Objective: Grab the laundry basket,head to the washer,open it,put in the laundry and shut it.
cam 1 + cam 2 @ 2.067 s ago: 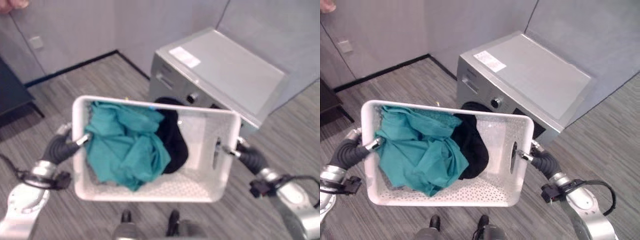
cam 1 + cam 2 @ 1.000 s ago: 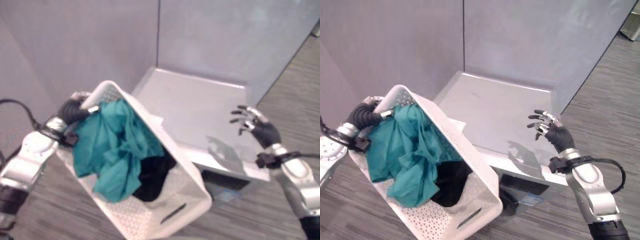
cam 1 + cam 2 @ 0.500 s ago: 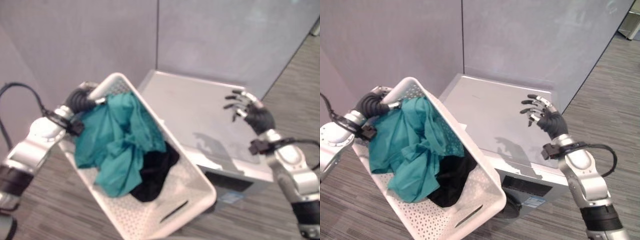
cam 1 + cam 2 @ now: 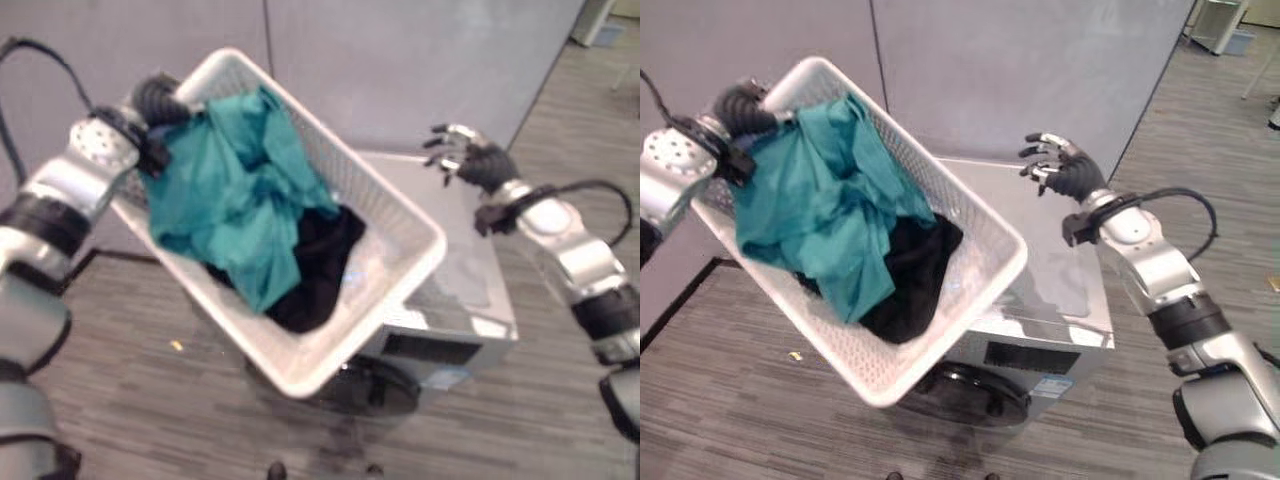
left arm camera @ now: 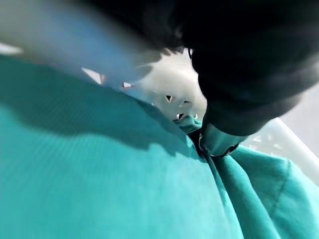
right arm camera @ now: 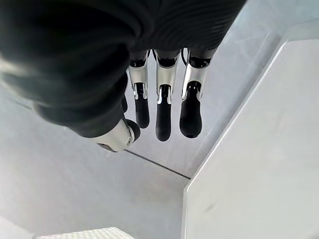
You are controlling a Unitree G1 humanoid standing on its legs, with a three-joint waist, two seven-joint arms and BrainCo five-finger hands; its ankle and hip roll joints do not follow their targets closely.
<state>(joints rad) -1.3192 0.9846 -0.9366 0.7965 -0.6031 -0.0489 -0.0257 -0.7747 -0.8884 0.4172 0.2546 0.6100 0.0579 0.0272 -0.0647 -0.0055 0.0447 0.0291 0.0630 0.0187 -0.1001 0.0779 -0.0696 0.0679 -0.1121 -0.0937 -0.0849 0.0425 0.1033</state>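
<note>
Left hand (image 4: 160,98), upper left, grips the tilted laundry basket (image 4: 400,215) above the washer (image 4: 1065,280); right hand (image 4: 1065,172) hovers spread, empty. Risk: one-handed hold lets the teal laundry (image 4: 235,190) spill

There is one white laundry basket (image 4: 970,290), and it holds two pieces of laundry: one teal garment (image 4: 815,215) and one black garment (image 4: 910,280). One silver washer (image 4: 1060,330) stands behind it. Two robot hands show, a left hand (image 4: 740,105) and a right hand (image 4: 1065,170).
</note>
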